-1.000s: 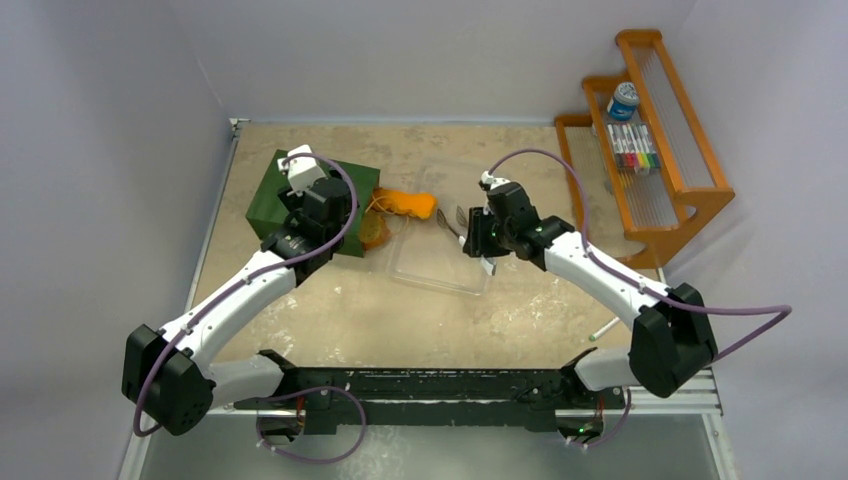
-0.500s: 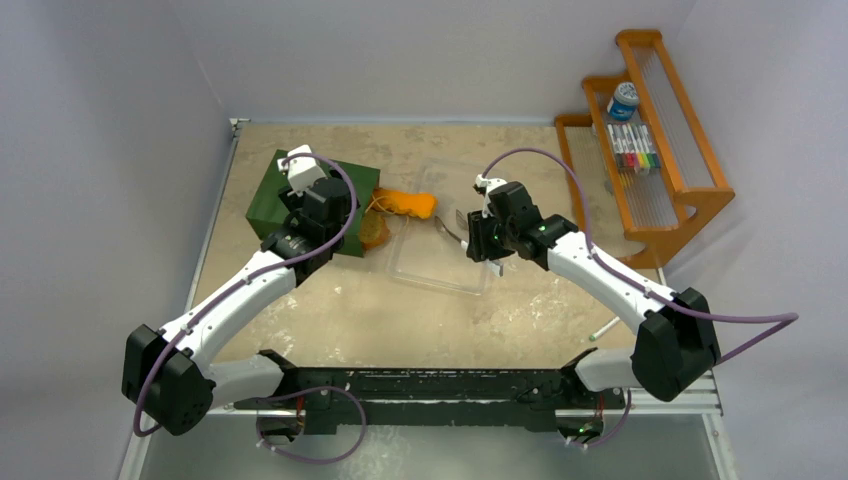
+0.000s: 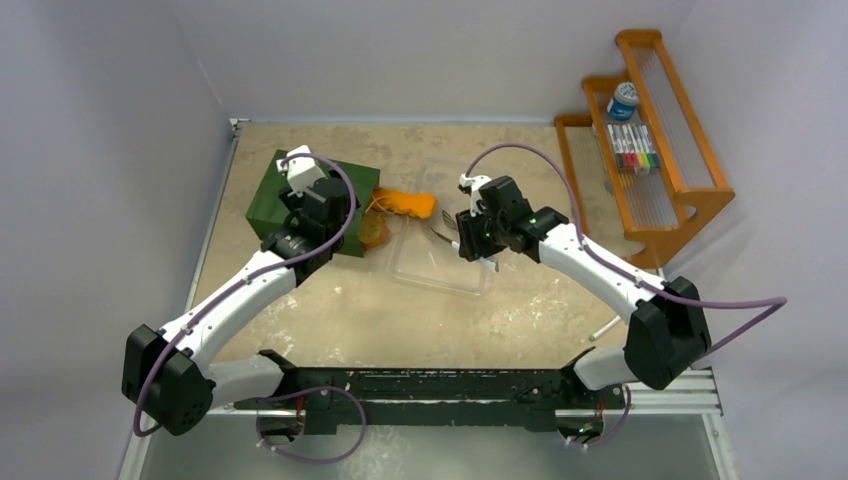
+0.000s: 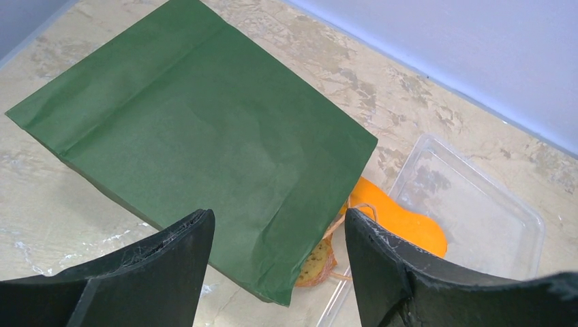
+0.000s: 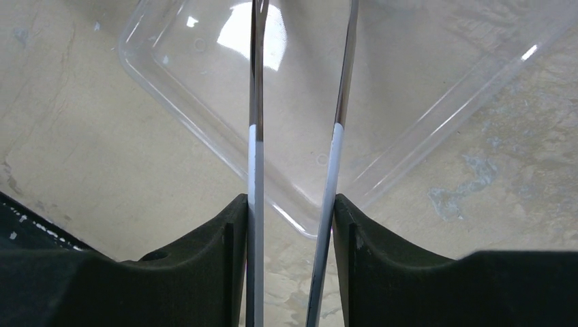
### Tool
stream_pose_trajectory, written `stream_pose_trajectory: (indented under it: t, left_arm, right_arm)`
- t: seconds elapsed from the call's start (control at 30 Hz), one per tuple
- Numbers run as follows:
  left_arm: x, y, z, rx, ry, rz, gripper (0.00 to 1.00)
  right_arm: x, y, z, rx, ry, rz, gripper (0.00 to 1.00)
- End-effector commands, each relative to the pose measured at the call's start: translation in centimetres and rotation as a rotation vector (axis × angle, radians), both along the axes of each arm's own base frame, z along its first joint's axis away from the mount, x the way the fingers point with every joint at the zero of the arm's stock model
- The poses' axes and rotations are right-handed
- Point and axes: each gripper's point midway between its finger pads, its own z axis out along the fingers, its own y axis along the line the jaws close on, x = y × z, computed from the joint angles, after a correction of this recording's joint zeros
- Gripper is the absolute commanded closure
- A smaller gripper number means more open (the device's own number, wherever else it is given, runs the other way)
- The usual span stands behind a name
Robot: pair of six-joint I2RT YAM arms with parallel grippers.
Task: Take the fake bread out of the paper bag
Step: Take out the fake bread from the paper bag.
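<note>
The dark green paper bag [image 3: 272, 196] lies flat at the far left, also in the left wrist view [image 4: 191, 143], its mouth facing right. An orange loaf [image 3: 408, 204] and a tan crusted slice [image 3: 376, 232] poke out of the mouth among the tan string handles; both show in the left wrist view, the loaf [image 4: 402, 221] and the slice [image 4: 317, 262]. My left gripper [image 4: 276, 272] is open and empty above the bag's near corner. My right gripper [image 5: 294, 225] is shut on the metal tongs [image 5: 255, 102], whose tips hang over the clear tray [image 3: 440, 262].
The clear plastic tray [image 5: 409, 82] sits mid-table right of the bag's mouth. An orange wooden rack [image 3: 650, 150] with markers and a small jar stands at the far right. A thin white stick [image 3: 603, 331] lies near the right arm's base.
My right gripper has moved left with the tongs, further over the tray toward the bag's mouth. The left arm, bag and bread have not moved.
</note>
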Motion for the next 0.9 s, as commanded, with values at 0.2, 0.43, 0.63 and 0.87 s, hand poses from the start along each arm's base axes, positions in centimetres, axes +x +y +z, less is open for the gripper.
stream_pose_trajectory:
  t: [0.2,0.43,0.63,0.87]
  left_arm:
    - [0.1,0.2,1.4,-0.038,-0.039,0.013,0.31]
    - [0.3,0.1,1.4,-0.032,-0.036,0.007,0.31]
    - [0.5,0.0,1.2,-0.024,-0.034,0.005,0.31]
    - [0.6,-0.1,0.8,-0.008,-0.023,0.001,0.31]
  right_arm:
    - [1.7,1.9,3.5,0.043,-0.09,0.04,0.52]
    - [2.6,2.0,3.6,0.02,-0.102,0.025,0.49]
    - [4.0,2.2,4.1,0.004,-0.129,0.007,0.48]
    - [5.4,2.9,4.5,-0.003,-0.151,0.008,0.47]
